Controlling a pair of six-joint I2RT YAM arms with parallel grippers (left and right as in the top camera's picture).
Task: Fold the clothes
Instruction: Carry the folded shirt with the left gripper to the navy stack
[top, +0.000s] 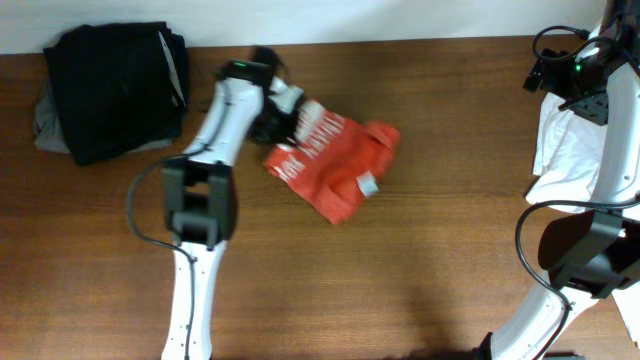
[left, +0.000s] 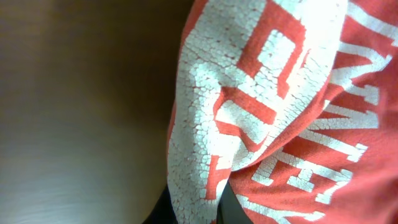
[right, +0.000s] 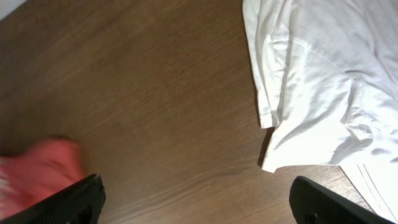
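1. Locate the T-shirt (top: 335, 160). It lies bunched in a rough oblong near the middle of the table (top: 420, 270), with its white lettering (top: 312, 135) facing up on the far-left part. The neck label (top: 368, 185) sits at the near-right edge.

2. Check the left gripper (top: 278, 118). It is at the T-shirt's far-left edge. In the left wrist view the lettered cloth drapes down and runs between the two dark fingers, so the claw is pinching the T-shirt along that edge.

3. Check the right gripper (right: 196, 186). It hangs well to the right of the T-shirt, beside the white garment (top: 565, 145). Its fingers (right: 74, 199) are spread wide, with bare wood and part of the white garment in view between them. In the right wrist view, the T-shirt's right end appears as a red blur at the left of frame.

4. Note the edges:
- The T-shirt's near edge and right edge lie on the wood, apart from everything else.
- The table's far edge runs just beyond the T-shirt's far side.
- The black garment pile (top: 115, 90) lies to the T-shirt's left, past the left arm, and does not touch it.

5. Note the open room. Bare wood extends on the near side of the T-shirt and to its right, up to the white garment's hem.
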